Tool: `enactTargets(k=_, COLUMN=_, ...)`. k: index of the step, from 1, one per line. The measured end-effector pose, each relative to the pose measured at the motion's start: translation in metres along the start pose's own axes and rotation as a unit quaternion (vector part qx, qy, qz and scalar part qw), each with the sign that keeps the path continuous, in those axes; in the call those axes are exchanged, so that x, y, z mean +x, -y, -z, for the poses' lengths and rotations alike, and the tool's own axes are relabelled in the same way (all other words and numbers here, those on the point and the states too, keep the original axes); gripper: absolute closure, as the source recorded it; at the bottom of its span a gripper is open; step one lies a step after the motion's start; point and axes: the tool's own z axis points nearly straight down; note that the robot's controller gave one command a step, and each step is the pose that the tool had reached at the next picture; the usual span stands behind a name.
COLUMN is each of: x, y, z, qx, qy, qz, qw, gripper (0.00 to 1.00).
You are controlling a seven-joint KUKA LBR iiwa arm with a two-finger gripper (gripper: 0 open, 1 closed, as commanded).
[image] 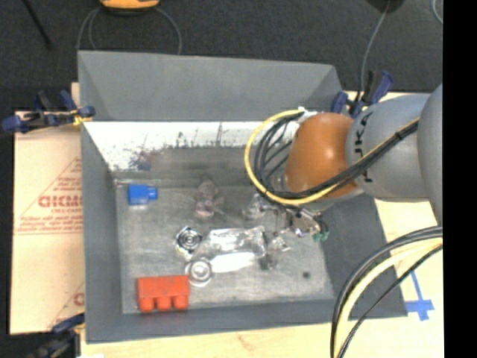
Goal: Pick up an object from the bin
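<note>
Bin [223, 95] holds red block [162, 293], blue piece [141, 194], clear heap [227, 246] beside claw [279, 237].

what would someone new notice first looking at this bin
The arm's orange cover looms over the right side of the grey bin, with the gripper down among clear and silvery things at the middle of the floor. Against the grey, a red-orange block at the front left and a small blue piece at the back left stand out.

Clear shiny piece [237, 239] flat at mid-bin
</note>
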Motion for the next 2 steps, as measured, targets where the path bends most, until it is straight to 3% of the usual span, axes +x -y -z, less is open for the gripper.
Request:
enactTargets(k=1, x=-0.003, y=0.001, z=0.003, qx=0.001, qy=0.0062, qz=0.001, qw=1.0000, gripper=1.00)
enactTargets(k=2, x=-0.007, y=-0.004, z=0.177, qx=-0.003, qy=-0.0024, qz=0.041, qw=0.9991, gripper=1.00)
